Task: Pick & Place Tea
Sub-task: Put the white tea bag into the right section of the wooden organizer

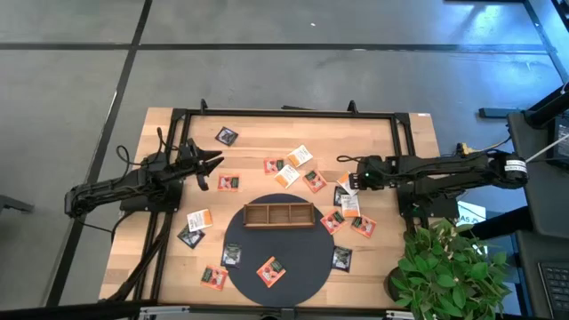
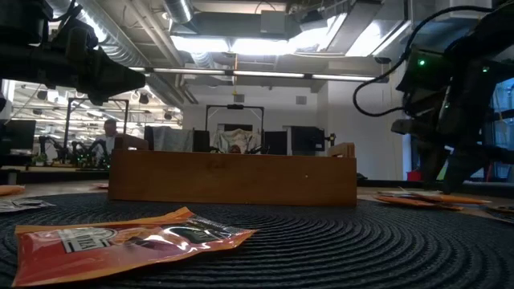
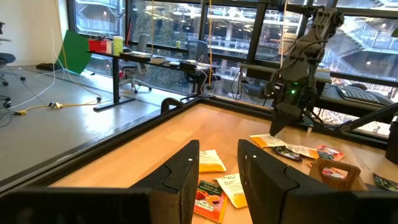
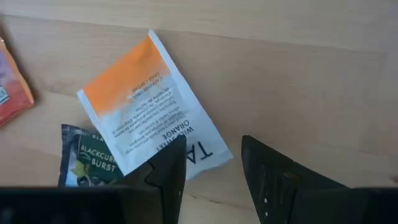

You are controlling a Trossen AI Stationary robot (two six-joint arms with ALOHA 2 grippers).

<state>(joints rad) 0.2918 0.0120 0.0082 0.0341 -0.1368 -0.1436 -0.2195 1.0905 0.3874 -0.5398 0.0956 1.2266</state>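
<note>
Both pairs of jaws stand apart and hold nothing, as far as we can see. In the right wrist view the right gripper [image 4: 214,168] hangs just above a white sachet with an orange band [image 4: 152,102], one finger overlapping its printed end; a black sachet [image 4: 90,163] lies partly under that white one, and an orange-red sachet [image 4: 13,81] shows at the left edge.

In the high view this right gripper [image 1: 350,182] sits right of centre, over a small cluster of tea sachets [image 1: 348,202]. More sachets are scattered across the wooden table [image 1: 418,142], and a few lie on the round dark mat [image 1: 307,262], among them an orange-red one [image 1: 271,271] at lower centre. The wooden three-compartment tray [image 1: 278,214] rests at the upper part of the mat; its compartments look empty.

At left centre the left gripper [image 1: 212,164] hovers above the table near another orange-red sachet [image 1: 228,183].

We judge the task to be at an early picking step: the right arm is lining up on the white sachet. Next it would need to descend, close on the sachet's edge, then carry it left to the tray.
</note>
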